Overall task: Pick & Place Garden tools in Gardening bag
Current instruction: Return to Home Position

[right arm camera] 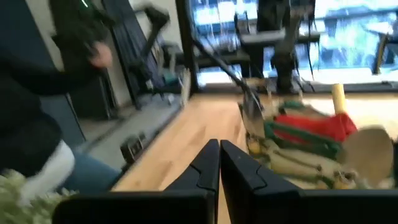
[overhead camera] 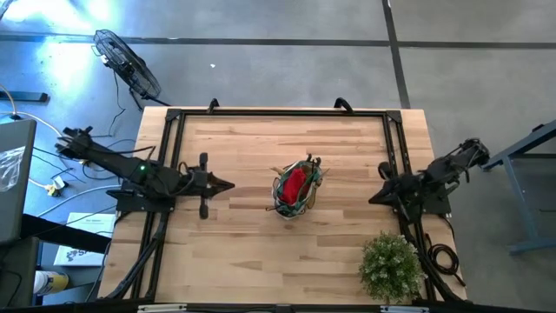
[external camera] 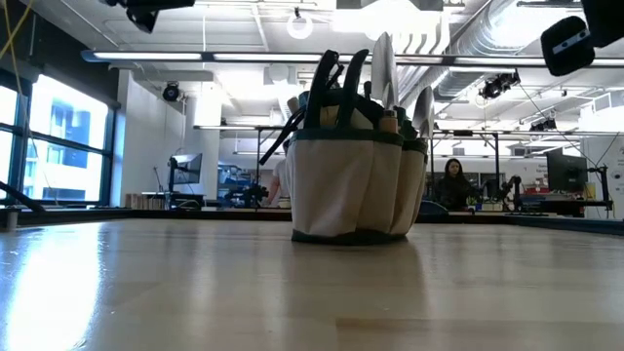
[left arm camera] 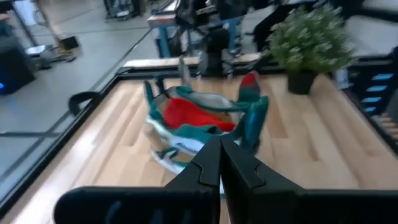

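Seeing the gardening bag [overhead camera: 295, 187] standing upright just right of the high view's centre, between the two arms and touching neither. Finding no loose tool anywhere on the bare wood of the table [overhead camera: 243, 252], and so judging the packing as finished or very nearly so, with only the arms' pulling away left to complete. Noting the garden tools [external camera: 383, 58] poking out of the bag's mouth in the low view, metal blades and dark handles pointing up, long axes running close to vertical and fanning a little toward the frame's upper right. Spotting the red glove piece [overhead camera: 295, 180] lying inside the bag's opening. Placing the left gripper [overhead camera: 228, 184] left of centre, tips aiming at the bag, fingers pressing together on nothing. Placing the right gripper [overhead camera: 373, 198] right of centre, well apart from the bag, likewise closed and carrying nothing. Leaving the potted plant [overhead camera: 391, 267] alone at the lower right.
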